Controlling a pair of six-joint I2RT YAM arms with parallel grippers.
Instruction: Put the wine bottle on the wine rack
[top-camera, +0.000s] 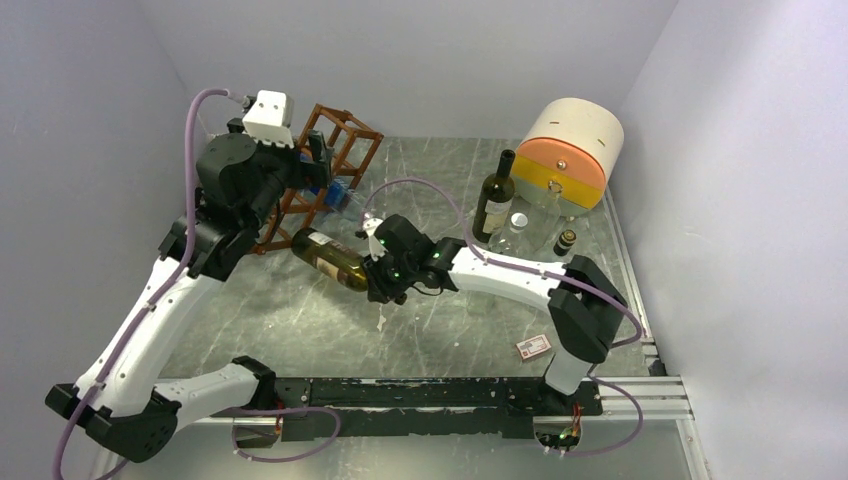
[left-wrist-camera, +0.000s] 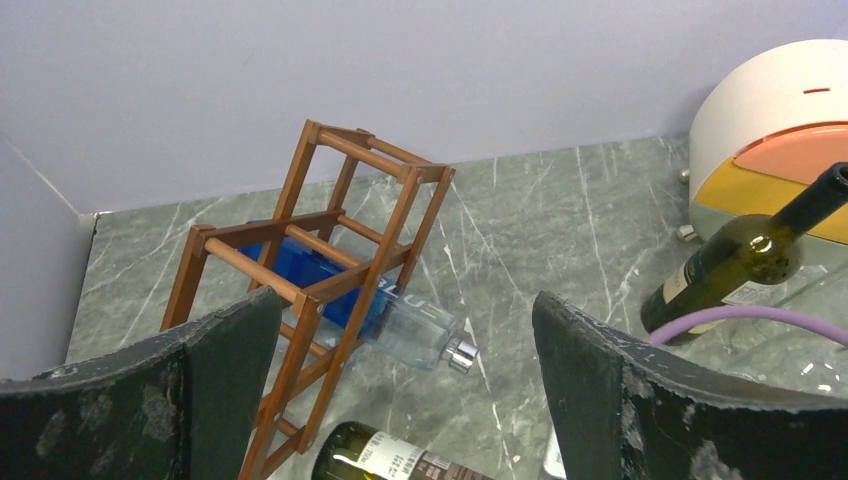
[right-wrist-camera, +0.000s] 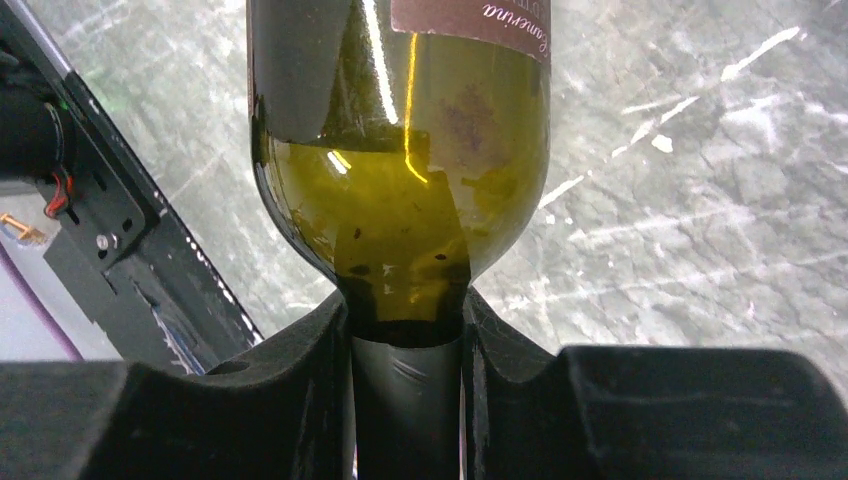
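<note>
Rail (top-camera: 420, 392), black, along the near edge of the counter (top-camera: 450, 325), which is green with a marbled look; both arm bases are fixed to it. Small red-and-white card (top-camera: 534, 347), flat on the counter, near the right arm's base.

Right tool (top-camera: 382, 278): clenched on the neck of the wine bottle (top-camera: 328, 257). The wrist view shows both fingers (right-wrist-camera: 300, 370) pressed against the dark-capped neck just under the shoulder (no gap on either side).

Wine bottle: dark green glass with a dark label, lying roughly level. Its base end points left toward the wine rack (top-camera: 345, 140), near the lower front bars and not in any cell. Whether its base touches the counter cannot be told.

Left tool (left-wrist-camera: 405, 310): released, jaws spread wide, nothing between them. It is poised beside the upper part of the wine rack and looks onto it.

Wine rack: thin reddish-brown wooden bars forming open cube cells with a stepped outline. It stands at the far left of the counter, close to the back wall. One lower cell holds a blue bottle (left-wrist-camera: 400, 320) on its side, its clear end and silver cap poking out toward the right.

Far right group:
- Upright bottle (top-camera: 494, 198), green, pale label, standing.
- Small dark bottle (top-camera: 565, 242), standing to its right.
- Round container (top-camera: 572, 150), cream with orange and yellow bands, behind both, in the back right corner.
</note>
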